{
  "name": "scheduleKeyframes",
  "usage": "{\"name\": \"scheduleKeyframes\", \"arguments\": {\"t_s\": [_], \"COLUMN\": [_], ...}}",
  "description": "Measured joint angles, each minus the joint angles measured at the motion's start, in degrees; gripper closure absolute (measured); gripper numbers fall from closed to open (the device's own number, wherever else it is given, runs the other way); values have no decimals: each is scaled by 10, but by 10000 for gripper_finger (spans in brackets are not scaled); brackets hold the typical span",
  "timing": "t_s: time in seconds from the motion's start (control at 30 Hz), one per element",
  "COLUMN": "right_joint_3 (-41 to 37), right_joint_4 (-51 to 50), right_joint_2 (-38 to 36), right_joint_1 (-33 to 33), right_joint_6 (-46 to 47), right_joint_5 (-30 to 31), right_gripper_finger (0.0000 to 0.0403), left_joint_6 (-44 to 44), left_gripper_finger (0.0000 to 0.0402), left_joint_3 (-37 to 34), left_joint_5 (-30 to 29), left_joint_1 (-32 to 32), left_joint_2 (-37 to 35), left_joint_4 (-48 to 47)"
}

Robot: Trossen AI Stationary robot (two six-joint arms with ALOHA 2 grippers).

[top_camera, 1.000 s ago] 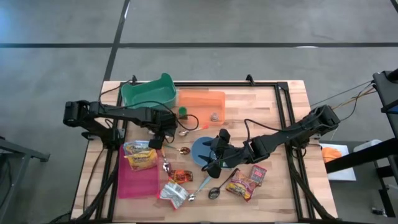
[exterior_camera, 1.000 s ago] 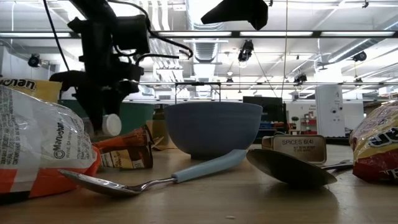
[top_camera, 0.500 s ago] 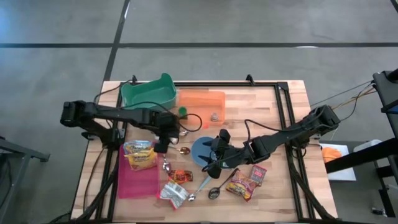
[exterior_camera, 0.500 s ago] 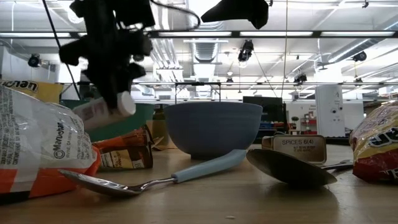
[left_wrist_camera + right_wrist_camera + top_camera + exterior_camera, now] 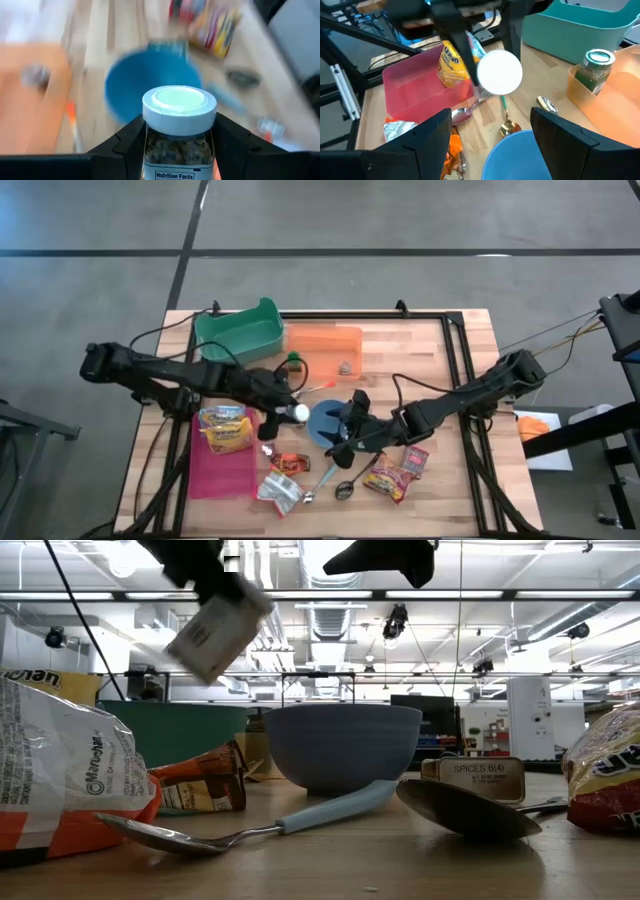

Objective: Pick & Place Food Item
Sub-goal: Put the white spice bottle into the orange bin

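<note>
Left gripper: clamped on the spice jar.
High view: jar aloft beside the blue bowl; right gripper waits over the bowl, fingers apart.
Low view: jar tilted, airborne.
Progress: picked, placement remains.
Obstacles: spoons, snack packets, pink tray.

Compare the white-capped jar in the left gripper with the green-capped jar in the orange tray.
The white-capped jar is off the table, held between the left gripper's fingers; the green-capped jar stands in the orange tray. The white-capped jar is tilted toward the blue bowl; the green-capped jar is upright. Both hold dark, flaky contents.
</note>
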Motion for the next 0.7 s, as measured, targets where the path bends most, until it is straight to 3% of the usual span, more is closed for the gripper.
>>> {"name": "scheduleKeyframes", "arguments": {"t_s": [0.2, 0.5, 0.7], "right_joint_3": [0, 0, 0], "right_joint_4": [40, 179, 224], "right_joint_2": [0, 1, 2], "right_joint_1": [6, 53, 67], "right_joint_6": [-12, -158, -219], "right_joint_5": [59, 140, 141], "right_gripper_finger": [137, 137, 137], "left_joint_6": [-37, -30, -21], "left_gripper_finger": [226, 226, 226], "left_joint_3": [0, 0, 0], "left_joint_5": [-7, -7, -4], "left_joint_1": [-20, -45, -48], "left_joint_2": [-20, -42, -25], "left_joint_4": [136, 272, 353]}}
